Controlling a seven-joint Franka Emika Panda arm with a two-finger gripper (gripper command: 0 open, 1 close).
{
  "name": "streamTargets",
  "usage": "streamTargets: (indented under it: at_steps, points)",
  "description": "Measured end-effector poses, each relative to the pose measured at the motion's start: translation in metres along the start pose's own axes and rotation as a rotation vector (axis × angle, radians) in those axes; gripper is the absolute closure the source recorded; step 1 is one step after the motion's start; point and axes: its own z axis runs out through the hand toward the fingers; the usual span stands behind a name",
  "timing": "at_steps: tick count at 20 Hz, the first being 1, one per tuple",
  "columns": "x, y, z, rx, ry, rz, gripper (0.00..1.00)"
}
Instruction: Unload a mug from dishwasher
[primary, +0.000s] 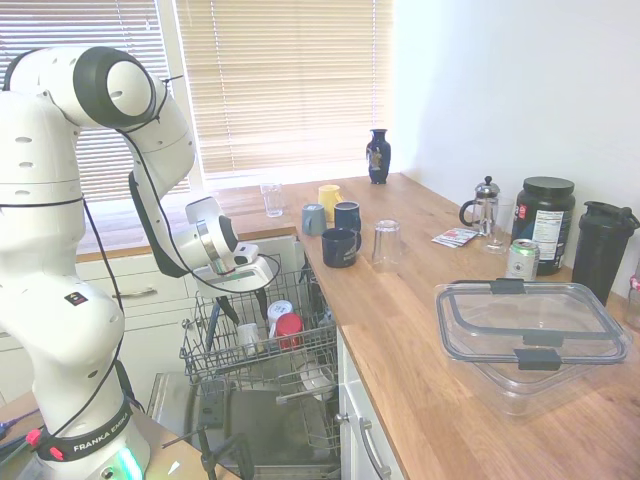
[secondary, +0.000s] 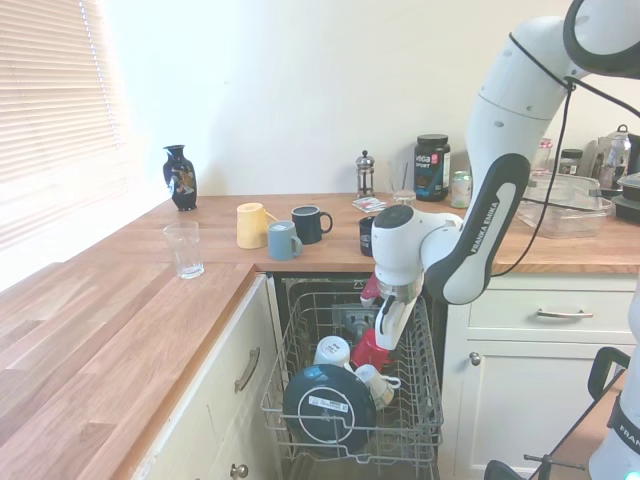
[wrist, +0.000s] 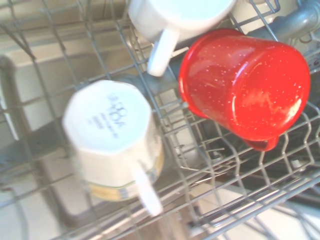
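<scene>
- Mug, red and glossy, sits in the pulled-out wire rack of the dishwasher, just beside two white cups; in the first exterior view its red body shows near the middle of the rack, under the arm's wrist
- Placement looks like ordinary loading; the mug lies tilted, mouth down, so water drains, and the tines prop it at a lean instead of letting it stand upright
- Long axis runs from base to mouth and slants; in the wrist view the flat base faces the camera, so the opening points down and away into the rack; a bit of the handle seems to peek out at the lower edge of the body, though that is hard to confirm
- Gripper hangs low over the rack, its fingers right at the red mug in the second exterior view; whether they are parted or closed, and whether they have any hold on it, I cannot tell
- My judgement: the arm reaches steeply down because the mug sits deep among crowded crockery; a large dark bowl fills the near end of the rack
- Wooden surface above carries dark blue mugs, likely where unloaded pieces go
</scene>
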Motion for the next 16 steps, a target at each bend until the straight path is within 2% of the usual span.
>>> streamTargets:
  at_steps: [8,16]
  points:
    - [0.020,-0.003,0.048,-0.004,0.020,-0.059,0.00]
    - [0.035,-0.001,0.072,-0.017,0.041,-0.097,0.00]
